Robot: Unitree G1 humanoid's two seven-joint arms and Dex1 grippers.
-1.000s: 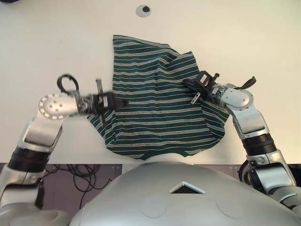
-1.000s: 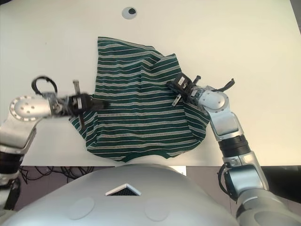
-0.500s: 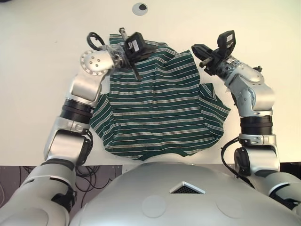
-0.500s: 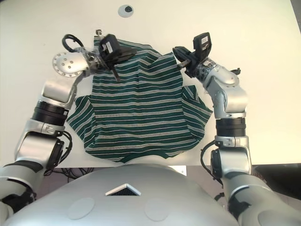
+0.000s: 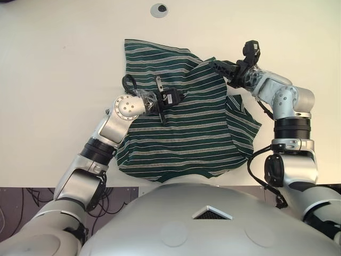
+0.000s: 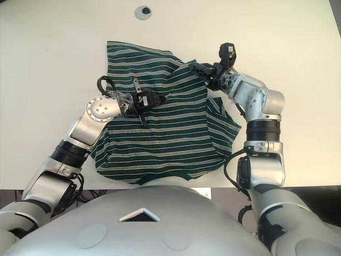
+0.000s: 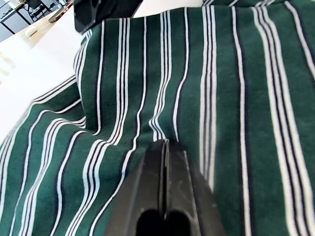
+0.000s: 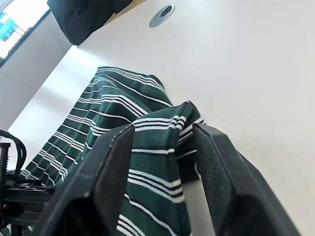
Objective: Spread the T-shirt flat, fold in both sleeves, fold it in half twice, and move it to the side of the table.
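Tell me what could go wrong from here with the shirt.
1. The right tool stands open around a raised fold of the shirt; closing there may catch two layers and bunch it.
2. The left tool is shut over the shirt's middle; dragging could add wrinkles.
3. The shirt's collar lies close to the table edge; a pull that way might slide it off.

1. Head stereo pair: mounted high, facing forward and down over the table (image 5: 58, 64). Mid-range, with the whole shirt (image 5: 181, 133) and both arms in frame.
2. The left and right eye views share nearly the same scene, offset sideways. The cable hole (image 6: 142, 11) sits at the far edge in both.
3. Left wrist cam: looks along the left gripper (image 7: 165, 147), very close to the cloth.
4. Right wrist cam: low angle, looking out through the right gripper (image 8: 164, 129) over a shirt corner to the cable hole. It overlaps the head views there.
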